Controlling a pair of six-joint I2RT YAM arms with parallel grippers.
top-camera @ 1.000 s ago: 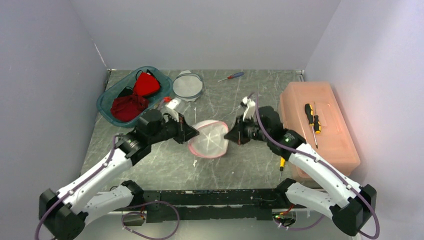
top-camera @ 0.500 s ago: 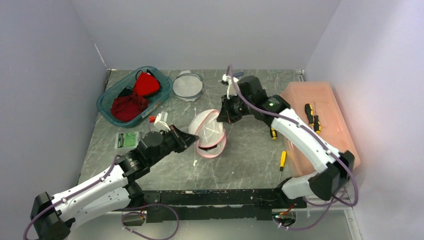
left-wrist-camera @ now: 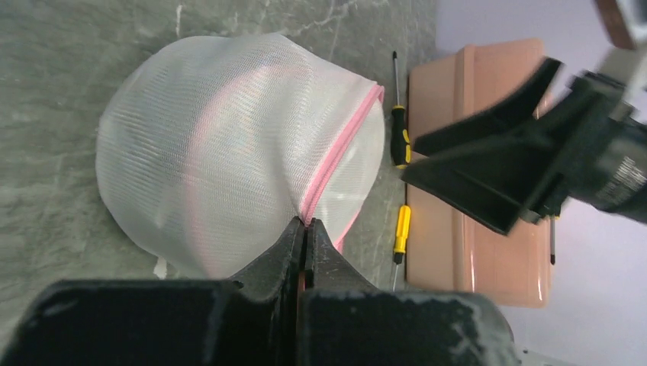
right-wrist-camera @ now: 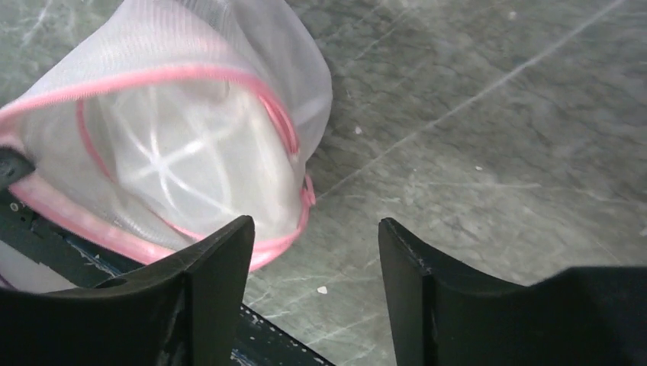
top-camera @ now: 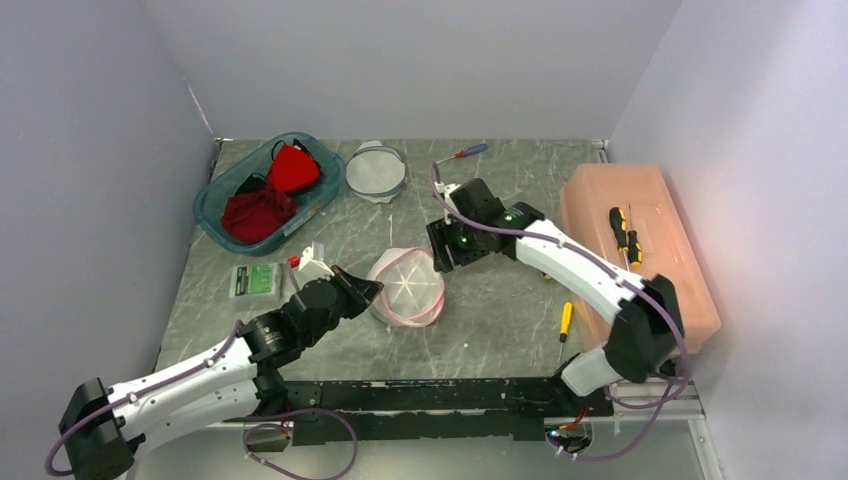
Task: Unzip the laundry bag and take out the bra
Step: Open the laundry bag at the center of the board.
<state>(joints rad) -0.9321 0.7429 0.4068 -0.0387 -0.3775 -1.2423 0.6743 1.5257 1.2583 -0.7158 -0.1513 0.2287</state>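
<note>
As the left hand (left-wrist-camera: 305,226) pinches its rim, laundry bag (left-wrist-camera: 229,145) lies ahead.

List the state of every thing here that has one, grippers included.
Left gripper: shut on the mesh laundry bag, at its pink zipper seam.
Right gripper: open, apart from the bag.
Mesh laundry bag: resting on the table, appears partly unzipped.
Peach lidded box: lid on, screwdriver lying on top.
Teal basket: holds red garments.
</note>
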